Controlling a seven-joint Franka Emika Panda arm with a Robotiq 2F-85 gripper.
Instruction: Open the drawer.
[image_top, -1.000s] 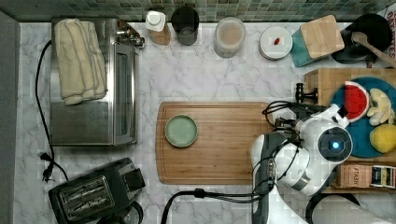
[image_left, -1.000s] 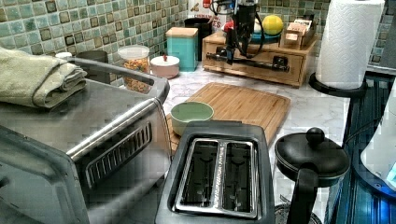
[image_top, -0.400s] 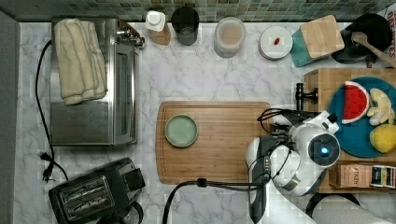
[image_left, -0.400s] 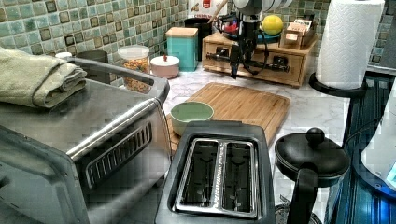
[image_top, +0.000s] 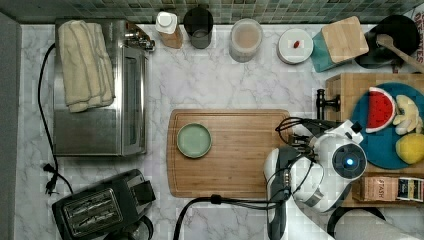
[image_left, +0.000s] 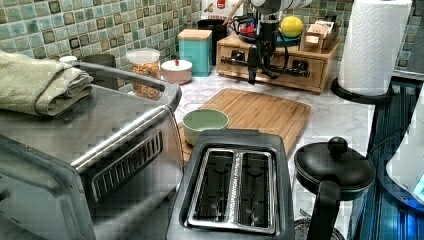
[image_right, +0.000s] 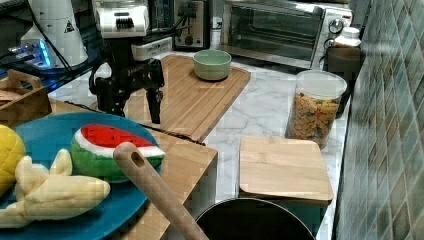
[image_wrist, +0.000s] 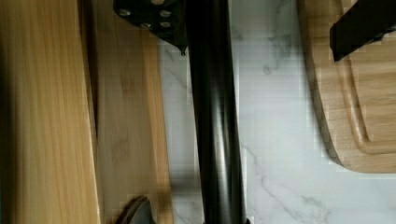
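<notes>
The drawer (image_left: 280, 80) is the front of a light-wood box at the far end of the counter in the left view, with a long black bar handle (image_left: 299, 66). In the wrist view the handle (image_wrist: 215, 116) runs past the drawer front (image_wrist: 126, 116). A narrow dark seam separates that front from the box. My gripper (image_wrist: 233, 130) is open and straddles the bar, with one finger (image_wrist: 359, 28) on the cutting-board side and the other fingertip (image_wrist: 135, 212) against the drawer front. The gripper (image_left: 252, 75) hangs at handle height. The right view shows its fingers (image_right: 155, 105) spread.
A bamboo cutting board (image_top: 240, 150) with a green bowl (image_top: 194, 140) lies just in front of the drawer. A blue plate of toy fruit (image_top: 385, 145) sits on the box. Jars (image_top: 246, 39) line the back wall; a toaster oven (image_top: 100, 90) and toaster (image_top: 95, 210) stand at the top view's left.
The arm shifted a little toward the top view's left, away from the box, and the gripper came down to handle height in the left view. The handle post has not visibly moved.
</notes>
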